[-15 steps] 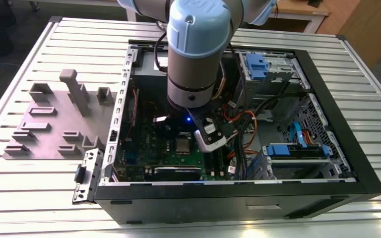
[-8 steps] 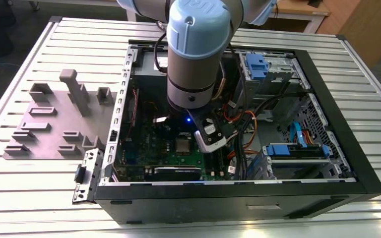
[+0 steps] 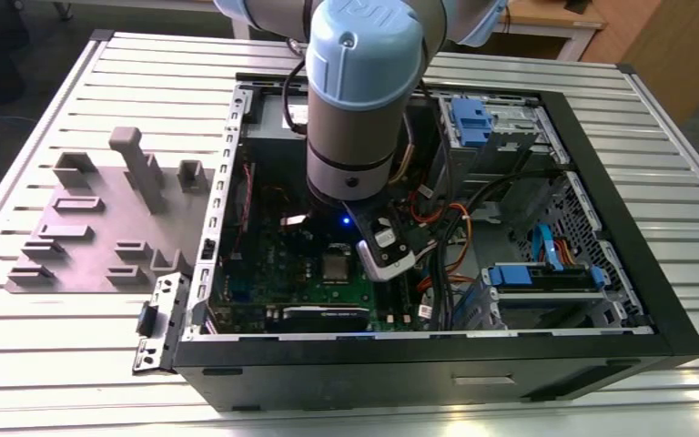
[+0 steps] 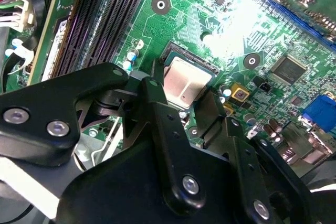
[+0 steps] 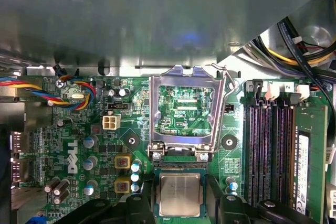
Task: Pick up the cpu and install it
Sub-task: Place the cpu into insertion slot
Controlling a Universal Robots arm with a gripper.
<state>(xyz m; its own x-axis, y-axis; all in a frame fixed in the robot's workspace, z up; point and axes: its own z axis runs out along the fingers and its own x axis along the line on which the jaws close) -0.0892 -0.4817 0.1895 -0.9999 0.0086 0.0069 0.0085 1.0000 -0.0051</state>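
The cpu point(image 5: 179, 193) is a small silvery square lying flat in the black socket on the green motherboard point(image 5: 79, 145), also seen in the second wrist view as the cpu point(image 4: 185, 81). My gripper point(image 5: 180, 207) hangs right over it. Its black fingers point(image 5: 139, 206) stand on either side of the chip, closed on the chip's edges. The metal socket frame point(image 5: 182, 74) is flipped up and open beside the socket. In the exterior view my arm point(image 3: 349, 100) reaches down into the open computer case point(image 3: 617, 228).
Memory slots point(image 5: 270, 145) run close beside the socket, with bundled cables point(image 5: 299, 40) above them. Small capacitors point(image 5: 122, 162) and a white connector point(image 5: 110, 123) sit on the other side. A grey fixture block point(image 3: 101, 223) lies on the slatted table at the exterior view's left.
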